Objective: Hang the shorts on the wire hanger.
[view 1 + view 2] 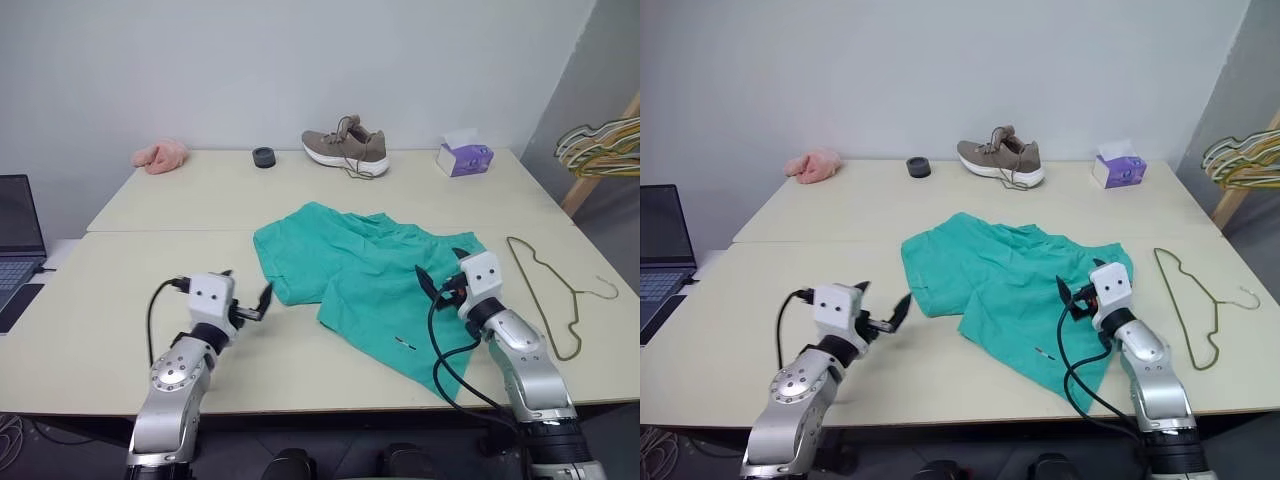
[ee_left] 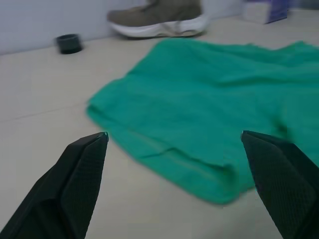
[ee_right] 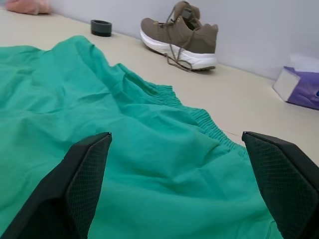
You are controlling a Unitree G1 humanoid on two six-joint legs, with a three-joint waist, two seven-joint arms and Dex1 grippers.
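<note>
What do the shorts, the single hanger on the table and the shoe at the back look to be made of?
The shorts: thin woven cloth, matte teal, judging by soft folds and a gathered waistband. The wire hanger: thin bent wire, dull olive-brown, probably coated metal. The shoe: brown knit or mesh upper with laces, likely on a white foam or rubber sole.

Pale tabletop (image 1: 180, 215), seam running left to right across it. Along the far edge, left to right: small pink cloth (image 1: 161, 155), crumpled; black round puck-like object (image 1: 264, 157); brown shoe (image 1: 345, 146) with white sole, laces loose; purple tissue box (image 1: 464, 157), white tissue sticking up. Laptop (image 1: 18, 245) open, off the left edge. Bunch of yellow-green hangers (image 1: 603, 146) at far right, against a wooden post.
</note>
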